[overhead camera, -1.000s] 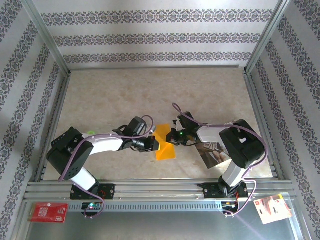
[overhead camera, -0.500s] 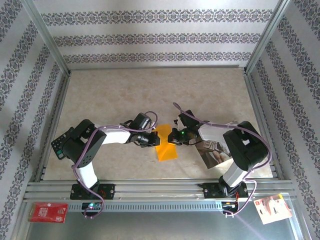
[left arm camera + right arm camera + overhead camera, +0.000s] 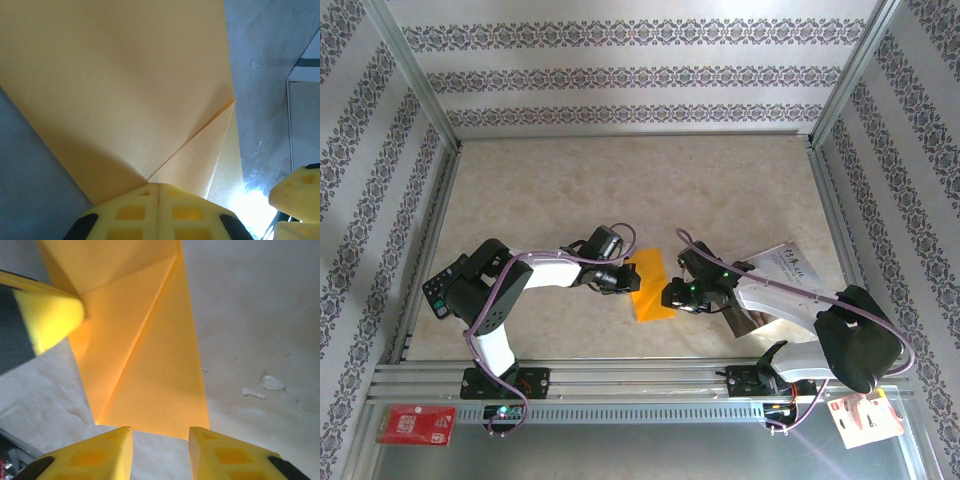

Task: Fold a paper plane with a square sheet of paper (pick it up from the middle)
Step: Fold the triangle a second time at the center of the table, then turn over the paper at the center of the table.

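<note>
where the beige marbled table (image 3: pixel 620 180) runs along its near edge, the left arm (image 3: pixel 535 280) and the right arm (image 3: pixel 790 300) bend inward and face each other near the middle. a glossy photo sheet (image 3: pixel 788 264) lies toward the table's near right corner, partly under the right arm. between the two wrists lies the square sheet of paper (image 3: pixel 648 290), bright orange and already creased: one corner is folded over into a triangle, and its diagonal edge is plain in both wrist views. the left gripper (image 3: pixel 158 186) has its yellow fingers pressed together, pressing down on the sheet's left edge where the diagonal fold ends. the right gripper (image 3: pixel 161 432) has its fingers apart and holds nothing, their tips just short of the sheet's edge on that side. a small red card (image 3: pixel 415 424) sits on the metal rail beyond the table's near left corner.
</note>
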You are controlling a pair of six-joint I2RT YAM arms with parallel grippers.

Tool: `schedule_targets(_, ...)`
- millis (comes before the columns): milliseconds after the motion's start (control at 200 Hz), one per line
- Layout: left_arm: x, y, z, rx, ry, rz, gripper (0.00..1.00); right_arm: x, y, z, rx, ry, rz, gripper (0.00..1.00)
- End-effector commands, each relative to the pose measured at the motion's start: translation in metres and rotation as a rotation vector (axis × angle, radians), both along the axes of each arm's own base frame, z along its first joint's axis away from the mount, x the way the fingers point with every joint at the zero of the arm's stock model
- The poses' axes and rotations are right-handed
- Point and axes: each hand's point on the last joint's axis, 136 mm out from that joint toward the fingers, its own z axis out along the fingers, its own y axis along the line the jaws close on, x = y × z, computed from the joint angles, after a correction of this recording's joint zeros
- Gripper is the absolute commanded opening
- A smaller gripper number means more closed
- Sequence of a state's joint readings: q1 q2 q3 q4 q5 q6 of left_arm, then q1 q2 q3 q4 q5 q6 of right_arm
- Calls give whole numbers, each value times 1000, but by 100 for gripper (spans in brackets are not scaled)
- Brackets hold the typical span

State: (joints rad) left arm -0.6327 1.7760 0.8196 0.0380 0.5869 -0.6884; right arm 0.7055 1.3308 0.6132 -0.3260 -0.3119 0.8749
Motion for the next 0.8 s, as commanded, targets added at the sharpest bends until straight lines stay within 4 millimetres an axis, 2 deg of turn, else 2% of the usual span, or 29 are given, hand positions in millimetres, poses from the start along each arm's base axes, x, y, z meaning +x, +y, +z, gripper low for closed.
schedule_targets(0, -8, 20, -28, 95, 41, 14, 0, -4, -10, -14, -73, 14, -52, 36)
schedule_targets(460, -9, 20, -29, 95, 45, 5, 0, -3, 3, -29, -73, 28, -12, 37)
schedule_targets(794, -11, 19, -32, 99, 55, -1, 0, -2, 21, -17, 27, 0, 20, 31)
